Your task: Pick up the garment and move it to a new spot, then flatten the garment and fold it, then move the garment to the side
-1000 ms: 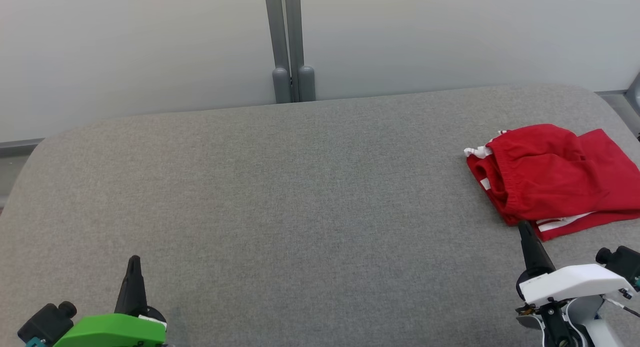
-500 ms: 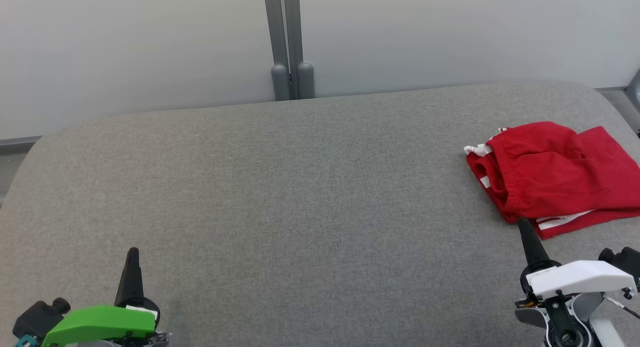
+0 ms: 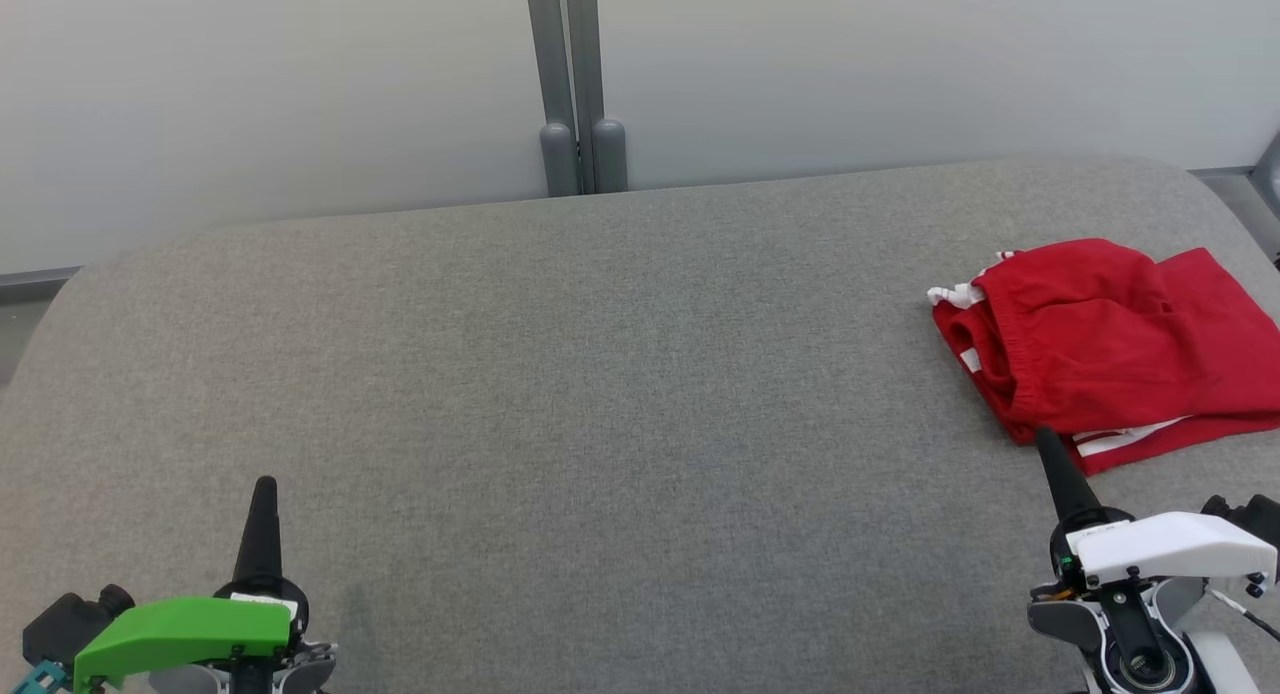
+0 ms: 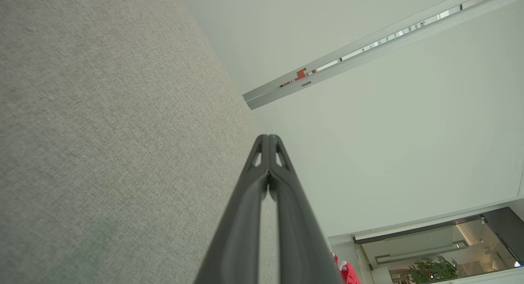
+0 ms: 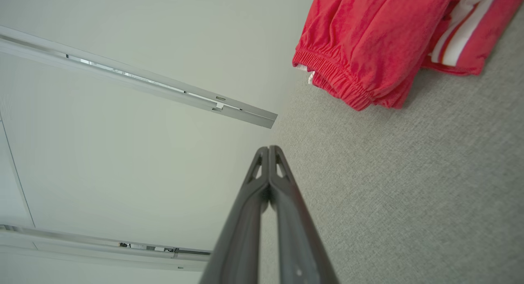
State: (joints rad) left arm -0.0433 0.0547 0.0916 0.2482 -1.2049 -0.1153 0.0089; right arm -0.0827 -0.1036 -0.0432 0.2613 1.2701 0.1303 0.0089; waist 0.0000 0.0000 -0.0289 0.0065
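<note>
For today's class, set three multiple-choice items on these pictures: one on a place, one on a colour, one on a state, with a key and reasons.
1. Where does the garment lie on the grey surface?
A) at the robot's far left
B) in the middle
C) at the robot's right

2. What colour is the garment?
A) red with white stripes
B) blue
C) black

3. How do the left gripper and the right gripper stand?
A) both open
B) both shut, holding nothing
C) right shut on the garment

Key:
1 C: it lies by the right edge in the head view.
2 A: red cloth with white bands shows.
3 B: each wrist view shows its fingers pressed together with nothing between them.
</note>
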